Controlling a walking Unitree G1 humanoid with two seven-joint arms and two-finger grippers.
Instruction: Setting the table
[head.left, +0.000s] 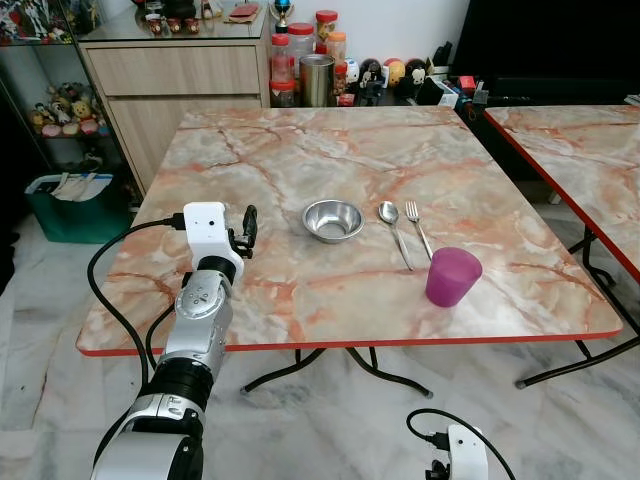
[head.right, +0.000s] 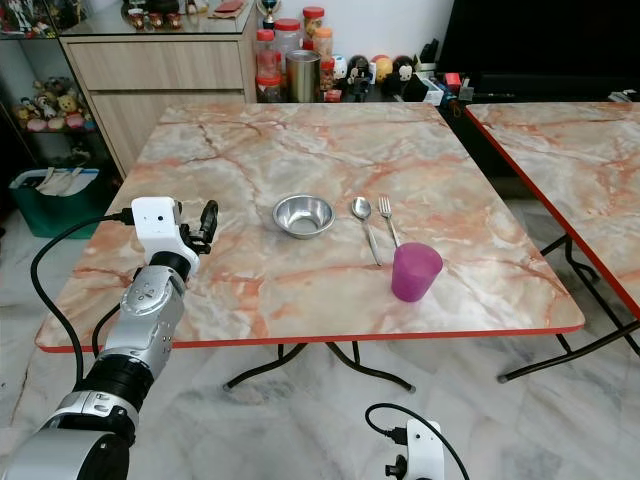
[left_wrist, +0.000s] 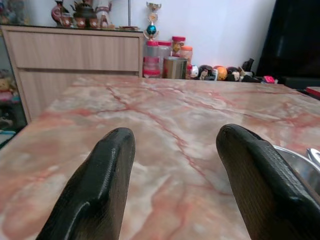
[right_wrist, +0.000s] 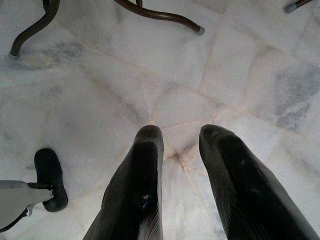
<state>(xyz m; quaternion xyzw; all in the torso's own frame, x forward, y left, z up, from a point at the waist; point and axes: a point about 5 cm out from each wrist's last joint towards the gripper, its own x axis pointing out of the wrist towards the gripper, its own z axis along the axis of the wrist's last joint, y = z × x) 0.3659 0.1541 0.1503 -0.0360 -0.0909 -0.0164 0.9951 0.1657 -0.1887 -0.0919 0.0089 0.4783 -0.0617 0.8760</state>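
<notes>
The place setting is shown laid out on the marble-patterned table (head.left: 300, 140), towards its near right part. One steel bowl (head.left: 333, 219) is seen at the centre; just beside it, on the robot's right, one spoon (head.left: 392, 227) and one fork (head.left: 416, 226) lie side by side, handles towards the near edge, close together but apart. One purple cup (head.left: 452, 276) stands upright near the handles, close to the red-trimmed front edge.

The left gripper (head.left: 247, 228) is held low over the tabletop, near the bowl on its left, with nothing between the fingers; in the left wrist view the two black fingers (left_wrist: 95, 192) are seen spread well apart, with the bowl's rim (left_wrist: 300, 162) just past one of them. The right gripper (right_wrist: 177, 150) hangs below the table over the marble floor (right_wrist: 240, 75), its fingers slightly parted and holding nothing.

Risks, as judged: a sideways move of the left gripper could strike the bowl, which would probably slide readily on the smooth top and push into the spoon and fork. The cup, judged light and standing near the edge, could be tipped or knocked off by any careless reach. The black cable (head.left: 105, 275) looping from the left wrist might snag on the table's edge.

A second table (head.left: 590, 150) stands to the right; one is counted of each setting item.
</notes>
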